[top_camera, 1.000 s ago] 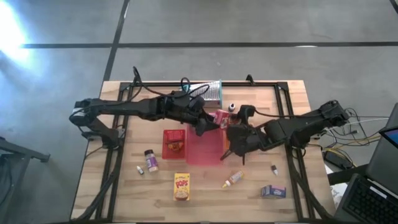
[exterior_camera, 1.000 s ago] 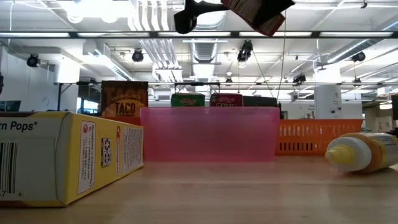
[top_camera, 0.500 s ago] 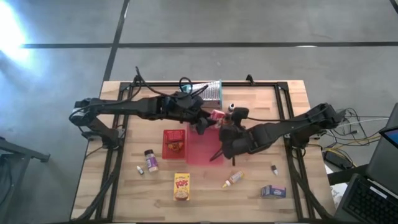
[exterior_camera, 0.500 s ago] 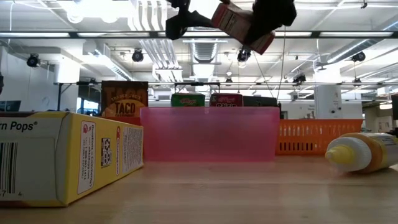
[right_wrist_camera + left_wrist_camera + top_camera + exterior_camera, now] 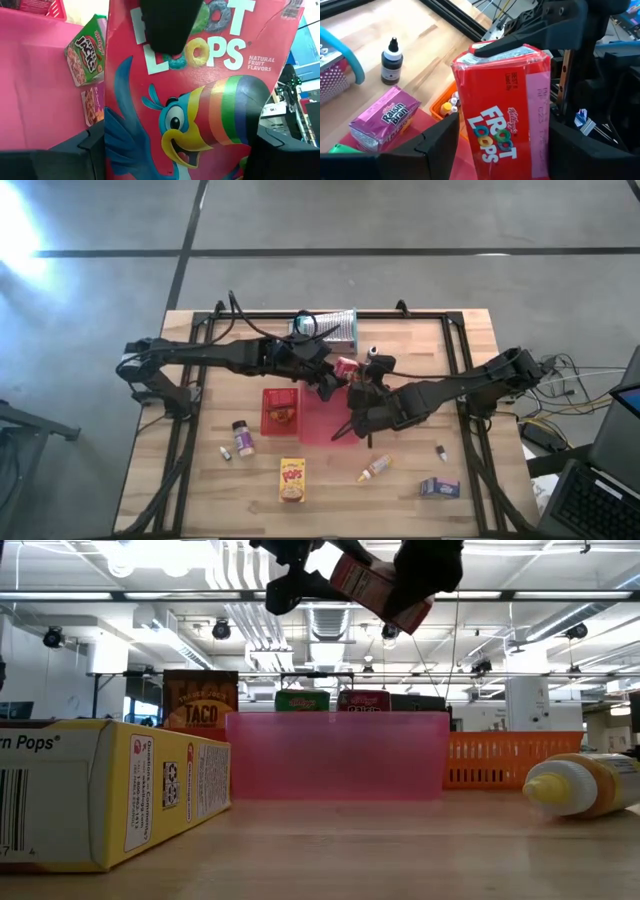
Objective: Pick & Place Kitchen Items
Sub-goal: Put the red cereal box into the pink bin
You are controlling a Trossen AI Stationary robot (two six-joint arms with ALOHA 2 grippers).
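Now, view by view.
High, left gripper (image 5: pixel 328 380): pinches the Froot Loops box (image 5: pixel 345 367) above the table's middle.
High, right gripper (image 5: pixel 358 385): meets the same box from the opposite side.
High, pink tray (image 5: pixel 320 425): lies just below the box; its contents are hidden by the arms.
High, red tray (image 5: pixel 280 408): beside the pink one, with something small and brown inside.
High, table (image 5: pixel 200 480): on the near side lie a Pops box (image 5: pixel 291 479), a spice jar (image 5: pixel 241 437), a yellow bottle (image 5: pixel 376 468) on its side, and a blue box (image 5: pixel 438 488); a grater (image 5: pixel 340 327) lies at the far edge.
Low, box: tilted, high over the pink tray, with a dark gripper on each side.
Low, containers: an orange tray (image 5: pixel 510 760) sits beside the pink tray; a taco packet (image 5: pixel 200 700) stands behind.
Low, room: a ceiling with strip lights and ducts.
Left wrist, grip: own fingers clamp the box's sides; a right finger (image 5: pixel 520 42) lies across its top.
Left wrist, below: a Raisin Bran box (image 5: pixel 385 117) lies in the pink tray; a dropper bottle (image 5: pixel 391 62) stands on the wood.
Right wrist, grip: own fingers press both box edges; a left finger (image 5: pixel 170 25) covers the lettering.
Right wrist, tray: an Apple Jacks box (image 5: pixel 85 57) lies in it.
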